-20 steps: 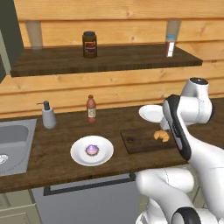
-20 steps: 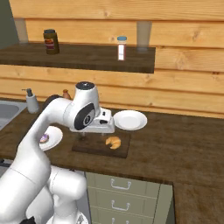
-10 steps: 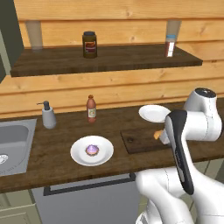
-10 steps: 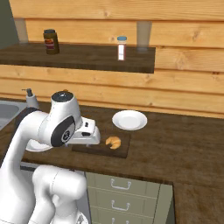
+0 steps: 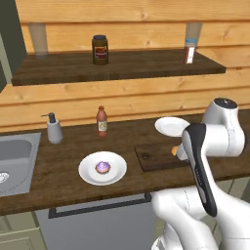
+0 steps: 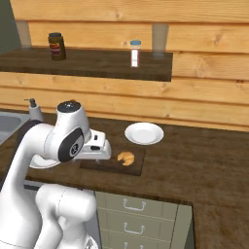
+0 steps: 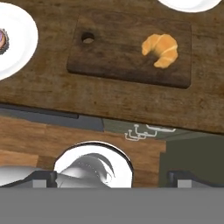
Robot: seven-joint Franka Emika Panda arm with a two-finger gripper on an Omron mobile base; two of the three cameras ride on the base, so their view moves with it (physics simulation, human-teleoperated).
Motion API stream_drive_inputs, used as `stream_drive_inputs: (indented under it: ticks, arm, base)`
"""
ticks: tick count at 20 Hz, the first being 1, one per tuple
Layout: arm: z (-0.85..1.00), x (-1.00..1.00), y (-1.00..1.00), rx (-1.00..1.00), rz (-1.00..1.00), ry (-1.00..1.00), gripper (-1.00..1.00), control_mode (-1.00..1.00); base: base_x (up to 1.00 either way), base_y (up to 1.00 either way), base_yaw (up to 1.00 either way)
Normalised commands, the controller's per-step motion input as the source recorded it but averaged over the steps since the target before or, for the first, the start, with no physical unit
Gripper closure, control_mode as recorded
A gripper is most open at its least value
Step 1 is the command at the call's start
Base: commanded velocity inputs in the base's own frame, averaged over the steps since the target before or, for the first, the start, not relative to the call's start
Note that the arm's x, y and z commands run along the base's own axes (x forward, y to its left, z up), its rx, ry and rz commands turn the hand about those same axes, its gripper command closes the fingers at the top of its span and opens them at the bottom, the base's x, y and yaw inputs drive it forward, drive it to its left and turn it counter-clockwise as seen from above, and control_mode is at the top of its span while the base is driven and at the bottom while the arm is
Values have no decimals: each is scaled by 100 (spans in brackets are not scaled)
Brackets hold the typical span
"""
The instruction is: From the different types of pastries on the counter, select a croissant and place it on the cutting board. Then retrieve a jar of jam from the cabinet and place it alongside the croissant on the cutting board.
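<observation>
Wooden counter [image 5: 63,171] carried, from left to right, a pastry plate [image 5: 103,168], the cutting board [image 7: 131,48] near the front edge with the croissant [image 7: 160,50] resting on its right end. The jam jar [image 5: 100,49] waited on the shelf [image 5: 117,66]. End effector opening: open.

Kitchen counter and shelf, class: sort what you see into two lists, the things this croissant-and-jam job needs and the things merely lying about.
Needed for the job:
croissant
cutting board
jam jar

Lying about:
plate with a cupcake
empty white plate
soap dispenser
brown bottle
blue-capped shaker
sink
</observation>
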Motion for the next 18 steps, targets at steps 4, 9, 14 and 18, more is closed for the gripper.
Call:
stream_drive_inputs:
  ticks: [4, 9, 14, 18]
  arm:
    - [0, 1, 0, 0, 0, 3, -100, -100]
    - [-4, -26, 6, 0, 0, -1, -100, 100]
    - [0, 0, 0, 0, 0, 0, -100, 100]
    - [0, 0, 0, 0, 0, 0, -100, 100]
  base:
    - [0, 0, 0]
    - [-20, 9, 0]
    - [-100, 78, 0]
    - [-91, 99, 0]
